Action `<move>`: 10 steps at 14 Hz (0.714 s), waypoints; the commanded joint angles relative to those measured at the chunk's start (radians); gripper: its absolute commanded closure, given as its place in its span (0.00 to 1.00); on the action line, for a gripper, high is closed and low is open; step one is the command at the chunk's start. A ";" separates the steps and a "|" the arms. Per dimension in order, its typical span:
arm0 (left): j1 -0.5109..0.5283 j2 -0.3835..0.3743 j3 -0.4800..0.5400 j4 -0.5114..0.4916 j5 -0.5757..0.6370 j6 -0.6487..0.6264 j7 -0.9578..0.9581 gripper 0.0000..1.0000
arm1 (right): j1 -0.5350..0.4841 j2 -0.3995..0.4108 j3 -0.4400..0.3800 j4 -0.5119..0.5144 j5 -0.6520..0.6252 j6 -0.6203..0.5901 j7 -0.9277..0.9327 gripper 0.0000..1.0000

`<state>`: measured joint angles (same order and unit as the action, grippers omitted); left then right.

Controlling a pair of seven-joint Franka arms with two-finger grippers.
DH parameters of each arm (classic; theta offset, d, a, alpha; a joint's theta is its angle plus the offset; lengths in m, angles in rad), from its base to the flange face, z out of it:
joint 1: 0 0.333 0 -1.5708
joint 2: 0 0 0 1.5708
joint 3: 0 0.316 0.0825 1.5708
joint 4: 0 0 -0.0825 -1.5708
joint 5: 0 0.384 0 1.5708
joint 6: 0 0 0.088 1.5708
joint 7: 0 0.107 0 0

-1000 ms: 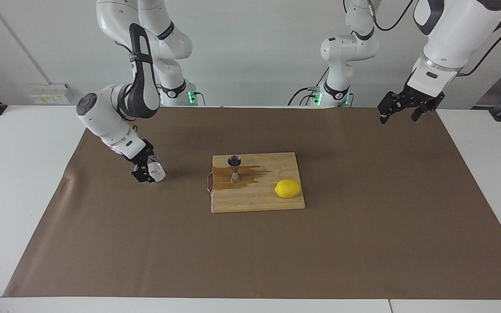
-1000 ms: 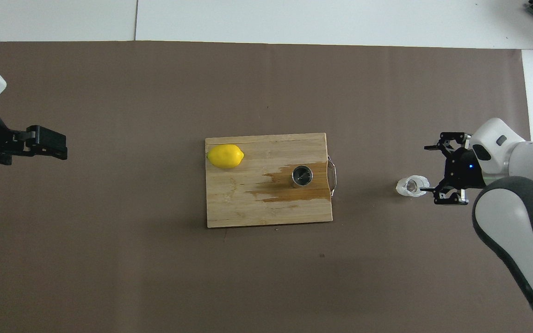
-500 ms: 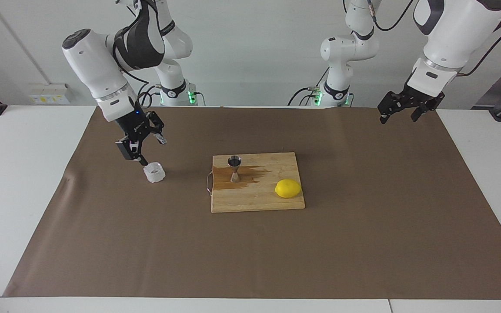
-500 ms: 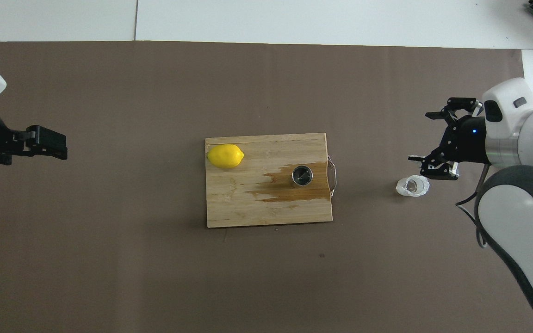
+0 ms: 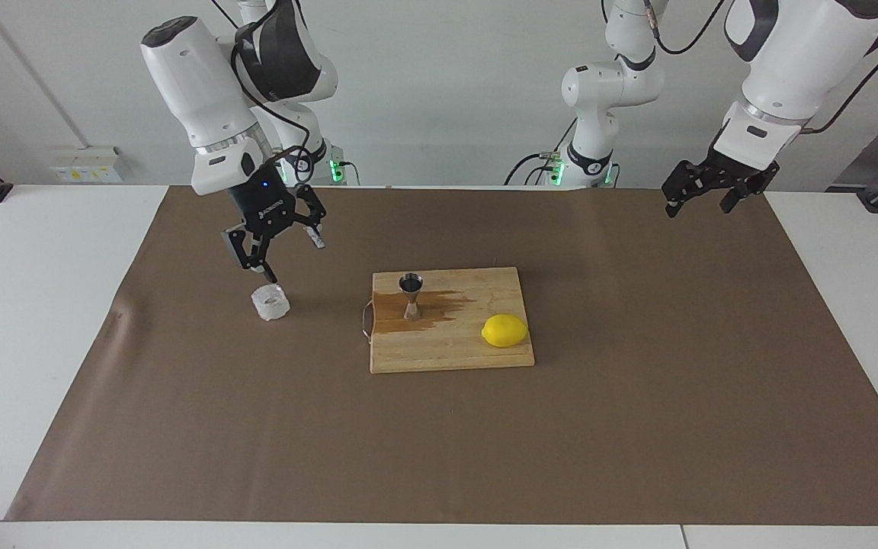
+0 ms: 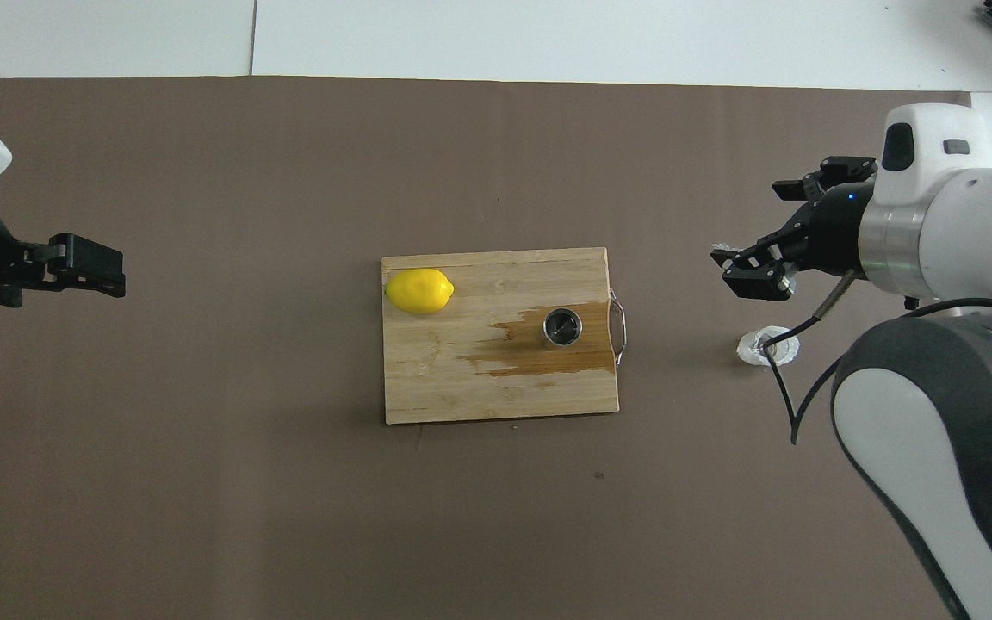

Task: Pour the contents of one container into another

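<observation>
The glass cup (image 5: 270, 303) is a small, squat, clear vessel with ribbed, faceted sides that catch the light as pale flecks; it stands upright on the brown mat (image 5: 637, 427), toward the right arm's end of the desk (image 5: 35, 320) and well apart from the cutting board (image 5: 469, 358). Whether any liquid is in it is hard to tell, since the clear glass shows mostly glare. The jigger (image 5: 411, 296) is a silvery steel hourglass, two cones meeting at a narrow waist, dark inside its upper cone; it stands upright on the board near the board's handle end, the end toward the cup. A dark wet stain (image 5: 439, 305) spreads over the wood around its foot and out toward the board's middle. A yellow lemon (image 5: 504, 331) lies on the same board at its other end, toward the left arm's end of the desk, apart from the jigger. A thin metal handle (image 5: 365, 320) loops off the board's short edge on the cup's side. The right gripper (image 5: 277, 238) hangs in the air above the cup, not touching it, its jaws spread wide and holding nothing. The left gripper (image 5: 700, 200) waits raised over the mat's side at the left arm's end of the desk, about level with the lemon, its jaws likewise open and empty.
</observation>
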<state>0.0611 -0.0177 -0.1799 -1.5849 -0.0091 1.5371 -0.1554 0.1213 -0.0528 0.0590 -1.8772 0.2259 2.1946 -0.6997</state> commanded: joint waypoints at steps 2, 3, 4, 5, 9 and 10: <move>0.005 -0.031 0.002 -0.032 -0.008 -0.003 0.000 0.00 | 0.009 0.027 -0.001 0.096 -0.066 -0.079 0.265 0.00; 0.005 -0.031 0.002 -0.032 -0.006 -0.003 0.000 0.00 | 0.009 0.027 -0.001 0.114 -0.074 -0.100 0.358 0.00; 0.005 -0.031 0.002 -0.032 -0.008 -0.003 0.000 0.00 | 0.003 0.027 -0.001 0.118 -0.080 -0.105 0.473 0.00; 0.005 -0.031 0.002 -0.032 -0.008 -0.003 0.000 0.00 | -0.005 0.024 -0.002 0.121 -0.080 -0.111 0.567 0.00; 0.003 -0.031 0.002 -0.032 -0.008 -0.003 0.000 0.00 | -0.025 0.024 -0.013 0.156 -0.173 -0.174 0.742 0.00; 0.005 -0.031 0.002 -0.032 -0.006 -0.003 0.000 0.00 | -0.029 0.025 -0.011 0.177 -0.222 -0.220 0.765 0.00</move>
<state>0.0610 -0.0177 -0.1799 -1.5849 -0.0091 1.5371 -0.1554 0.1108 -0.0500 0.0403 -1.7617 0.0825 2.0422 -0.0031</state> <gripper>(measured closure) 0.000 0.000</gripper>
